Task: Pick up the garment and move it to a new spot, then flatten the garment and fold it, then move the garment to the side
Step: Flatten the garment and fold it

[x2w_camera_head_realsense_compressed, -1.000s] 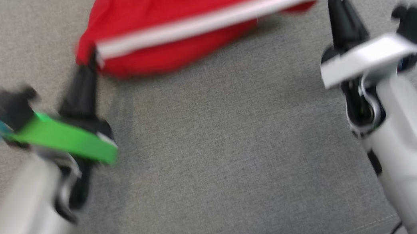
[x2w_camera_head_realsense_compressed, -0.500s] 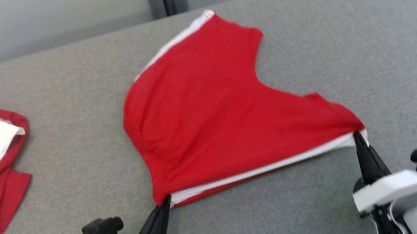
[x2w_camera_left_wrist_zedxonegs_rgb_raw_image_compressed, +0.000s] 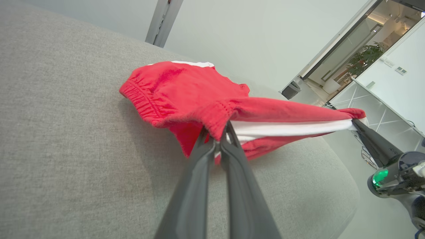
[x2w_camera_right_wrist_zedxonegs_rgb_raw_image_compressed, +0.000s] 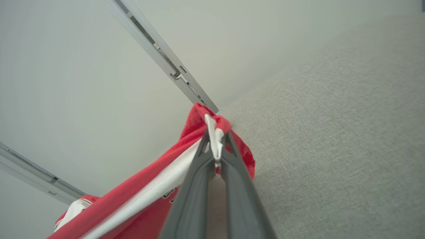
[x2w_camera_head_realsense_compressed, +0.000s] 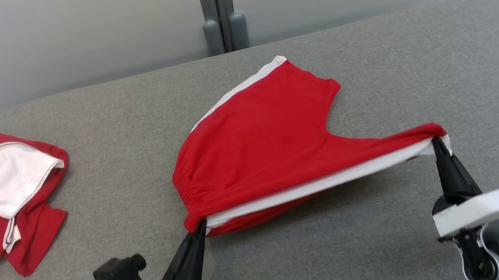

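The garment point(x2w_camera_head_realsense_compressed: 259, 143) is a pair of red shorts with a white side stripe, spread over the grey cushion point(x2w_camera_head_realsense_compressed: 341, 253). My left gripper point(x2w_camera_head_realsense_compressed: 199, 226) is shut on its near left corner at the elastic waistband point(x2w_camera_left_wrist_zedxonegs_rgb_raw_image_compressed: 215, 114). My right gripper point(x2w_camera_head_realsense_compressed: 437, 143) is shut on the near right corner at the leg hem point(x2w_camera_right_wrist_zedxonegs_rgb_raw_image_compressed: 212, 127). The near edge with the white stripe point(x2w_camera_left_wrist_zedxonegs_rgb_raw_image_compressed: 292, 127) hangs taut between the two grippers, lifted a little off the cushion. The far part of the shorts rests on the fabric.
A second red and white garment point(x2w_camera_head_realsense_compressed: 1, 192) lies crumpled at the far left of the cushion. A pale wall with a grey vertical post point(x2w_camera_head_realsense_compressed: 218, 14) runs behind the cushion's rounded back edge. Bare grey cushion extends to the right.
The head camera has tilted up, so the whole picture has shifted. Both grippers keep hold of the shorts, and the near edge has risen slightly off the cushion since half a second ago.
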